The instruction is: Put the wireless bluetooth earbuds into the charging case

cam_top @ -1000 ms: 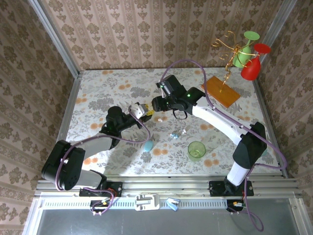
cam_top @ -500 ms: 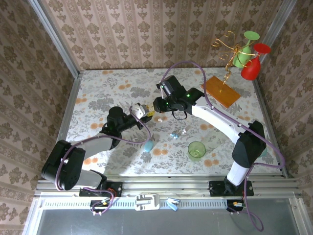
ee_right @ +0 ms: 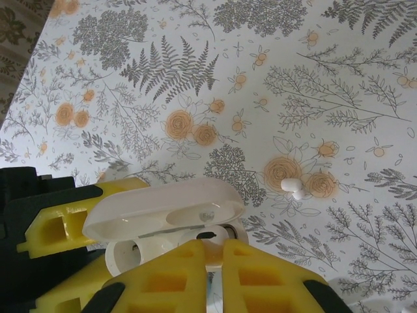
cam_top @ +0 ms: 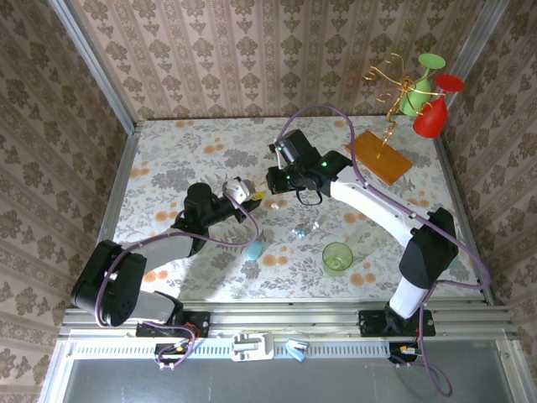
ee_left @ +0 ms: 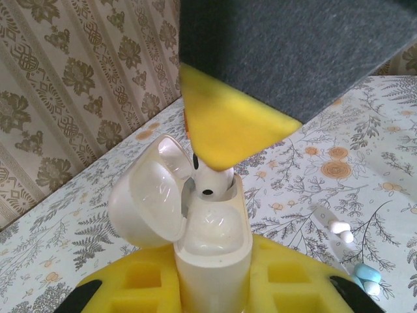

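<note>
Pinching a white earbud (ee_left: 210,182) in my right gripper's (ee_right: 214,274) closed jaws, I hold it at the mouth of the white charging case (ee_left: 212,251). My left gripper (cam_top: 237,191) is clamped on that case, which stands upright with its lid tipped open to one side. Bare flowered tablecloth (ee_right: 339,85) lies open all around. Loose white earbuds (ee_left: 340,231) and blue earbuds (ee_left: 365,279) rest nearby. A light-blue case (cam_top: 252,249) and a green cup (cam_top: 337,258) sit toward the near edge.
</note>
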`<state>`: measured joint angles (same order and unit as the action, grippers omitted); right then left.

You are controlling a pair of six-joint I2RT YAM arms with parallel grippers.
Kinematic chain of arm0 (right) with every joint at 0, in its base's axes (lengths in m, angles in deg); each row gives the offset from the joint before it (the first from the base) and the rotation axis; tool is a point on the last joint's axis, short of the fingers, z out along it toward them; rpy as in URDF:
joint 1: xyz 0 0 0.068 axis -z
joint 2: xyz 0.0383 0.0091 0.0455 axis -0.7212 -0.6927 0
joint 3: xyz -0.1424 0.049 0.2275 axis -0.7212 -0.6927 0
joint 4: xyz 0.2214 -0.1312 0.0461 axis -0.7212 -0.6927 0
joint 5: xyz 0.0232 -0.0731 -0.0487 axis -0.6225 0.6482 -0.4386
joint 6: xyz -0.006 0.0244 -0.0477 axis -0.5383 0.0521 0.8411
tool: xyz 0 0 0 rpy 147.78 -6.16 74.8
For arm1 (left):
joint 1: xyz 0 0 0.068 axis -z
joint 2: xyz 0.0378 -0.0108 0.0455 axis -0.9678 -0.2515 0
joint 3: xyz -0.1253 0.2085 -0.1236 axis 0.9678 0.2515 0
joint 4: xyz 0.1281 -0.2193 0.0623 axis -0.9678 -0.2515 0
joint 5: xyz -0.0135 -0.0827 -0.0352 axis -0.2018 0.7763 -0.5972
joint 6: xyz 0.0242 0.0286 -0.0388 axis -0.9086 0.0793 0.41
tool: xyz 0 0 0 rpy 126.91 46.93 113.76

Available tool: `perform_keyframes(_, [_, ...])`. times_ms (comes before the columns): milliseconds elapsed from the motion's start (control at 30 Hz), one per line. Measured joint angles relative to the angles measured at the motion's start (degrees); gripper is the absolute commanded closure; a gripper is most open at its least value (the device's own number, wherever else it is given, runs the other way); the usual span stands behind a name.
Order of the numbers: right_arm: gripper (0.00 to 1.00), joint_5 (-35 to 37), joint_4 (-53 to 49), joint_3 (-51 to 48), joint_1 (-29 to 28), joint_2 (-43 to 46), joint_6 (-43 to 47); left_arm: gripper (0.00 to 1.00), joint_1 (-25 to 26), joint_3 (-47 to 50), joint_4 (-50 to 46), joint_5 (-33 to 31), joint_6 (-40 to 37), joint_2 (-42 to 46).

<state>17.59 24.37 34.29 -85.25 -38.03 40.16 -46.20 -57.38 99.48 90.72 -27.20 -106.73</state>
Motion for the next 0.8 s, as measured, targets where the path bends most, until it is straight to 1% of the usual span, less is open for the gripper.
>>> perform_keyframes(200, [1.00, 2.4, 0.0, -0.9, 1.2, 1.5, 0.9, 1.00, -0.1, 0.0, 1.1, 0.2, 0.0, -0.2])
perform_keyframes(233, [0.99, 2.6, 0.0, -0.9, 1.4, 1.6, 1.0, 1.00, -0.1, 0.0, 1.2, 0.2, 0.0, -0.3])
perform_keyframes(300, [0.86, 2.8, 0.0, -0.9, 1.6, 1.7, 1.1, 1.00, 0.0, 0.0, 1.2, 0.2, 0.0, -0.4])
perform_keyframes(333, [0.75, 2.8, 0.0, -0.9, 1.6, 1.7, 1.1, 1.00, -0.1, 0.0, 1.2, 0.2, 0.0, -0.5])
perform_keyframes(367, [0.67, 2.8, 0.0, -0.9, 1.6, 1.7, 1.2, 1.00, -0.1, 0.0, 1.3, 0.2, 0.0, -0.7])
perform_keyframes(433, [0.60, 2.4, 0.1, -0.9, 1.5, 1.7, 1.1, 1.00, 0.0, 0.0, 1.6, 0.2, 0.0, -1.0])
perform_keyframes(533, [0.57, 1.2, 0.3, -0.9, 1.0, 1.7, 1.0, 1.00, -0.1, 0.0, 2.0, 0.2, 0.0, -1.4])
perform_keyframes(800, [0.57, -0.1, 0.3, -0.8, 0.0, -0.8, 1.0, 1.00, -0.1, 0.0, 3.6, 0.3, 0.0, -1.9])
